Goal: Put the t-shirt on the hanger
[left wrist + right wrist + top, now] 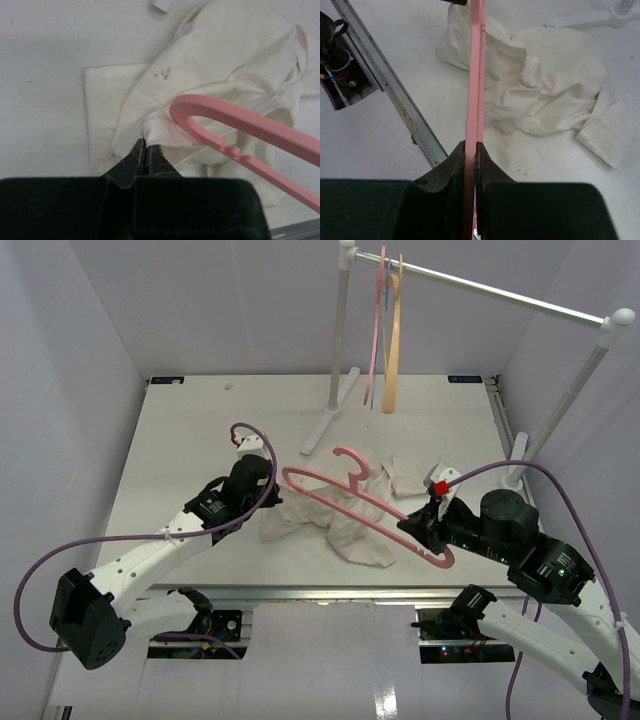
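While right gripper (470,146) clamps hanger (475,75), t-shirt (555,80) lies crumpled.

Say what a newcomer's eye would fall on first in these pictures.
The pink hanger, clamped in the right gripper, stretches across the crumpled t-shirt at mid-table. The left gripper pinches a fold of the t-shirt. At the back, three spare hangers, pink, blue-grey and tan, dangle from a rail.

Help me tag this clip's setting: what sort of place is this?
Likely a robotics lab test cell: plain pale walls box in a white table, two robot arms sit at its near edge, and a clothes rail stands at the back.
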Robot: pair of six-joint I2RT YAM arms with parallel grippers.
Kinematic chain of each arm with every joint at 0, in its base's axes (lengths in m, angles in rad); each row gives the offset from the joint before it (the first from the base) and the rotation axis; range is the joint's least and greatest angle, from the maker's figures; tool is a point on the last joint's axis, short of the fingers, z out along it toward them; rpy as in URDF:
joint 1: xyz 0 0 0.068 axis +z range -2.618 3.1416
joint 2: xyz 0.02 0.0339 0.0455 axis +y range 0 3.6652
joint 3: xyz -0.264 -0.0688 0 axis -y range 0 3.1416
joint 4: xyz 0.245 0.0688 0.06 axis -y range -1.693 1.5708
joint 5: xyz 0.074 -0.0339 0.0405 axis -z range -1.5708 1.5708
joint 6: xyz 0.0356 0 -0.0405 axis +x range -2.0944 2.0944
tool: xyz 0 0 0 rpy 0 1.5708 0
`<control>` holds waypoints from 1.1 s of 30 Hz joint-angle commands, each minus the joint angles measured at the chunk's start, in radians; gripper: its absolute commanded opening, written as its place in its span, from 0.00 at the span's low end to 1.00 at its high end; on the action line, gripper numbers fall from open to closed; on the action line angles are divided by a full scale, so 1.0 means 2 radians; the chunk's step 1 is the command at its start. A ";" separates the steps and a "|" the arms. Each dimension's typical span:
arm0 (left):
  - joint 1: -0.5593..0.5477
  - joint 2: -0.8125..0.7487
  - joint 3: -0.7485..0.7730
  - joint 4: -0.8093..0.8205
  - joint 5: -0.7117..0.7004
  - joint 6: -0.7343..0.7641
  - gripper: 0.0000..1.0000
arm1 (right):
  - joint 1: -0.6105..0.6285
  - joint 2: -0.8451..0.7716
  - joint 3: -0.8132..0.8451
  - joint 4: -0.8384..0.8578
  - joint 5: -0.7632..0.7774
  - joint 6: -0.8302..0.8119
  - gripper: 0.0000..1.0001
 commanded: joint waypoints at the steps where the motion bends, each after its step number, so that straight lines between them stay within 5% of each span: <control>1: 0.007 -0.011 0.026 -0.003 0.004 0.009 0.00 | 0.004 -0.018 0.020 -0.023 0.007 -0.004 0.08; 33: 0.015 0.018 0.069 -0.034 0.004 0.014 0.00 | 0.007 -0.029 0.047 -0.034 -0.023 -0.021 0.08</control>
